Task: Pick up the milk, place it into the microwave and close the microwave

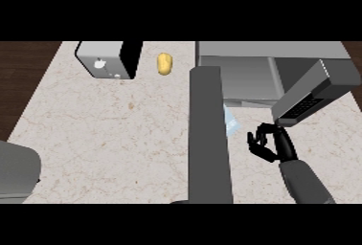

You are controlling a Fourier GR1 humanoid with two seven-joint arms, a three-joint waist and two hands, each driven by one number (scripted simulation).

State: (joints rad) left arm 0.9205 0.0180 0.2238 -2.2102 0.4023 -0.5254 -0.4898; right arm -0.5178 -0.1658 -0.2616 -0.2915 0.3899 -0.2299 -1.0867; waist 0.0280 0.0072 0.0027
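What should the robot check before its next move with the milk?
1. Microwave door open: ok, it swings out toward the right hand.
2. Milk in a hand: not ok, it is on the counter, partly hidden behind the grey microwave door.
3. Right hand free: ok, fingers curled, holding nothing, beside the milk.
4. Left hand's place: cannot tell, it does not show.
5. Room inside the microwave: cannot tell.

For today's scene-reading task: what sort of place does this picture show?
Most likely a kitchen: a pale marbled counter carries a toaster and a microwave with its door open.
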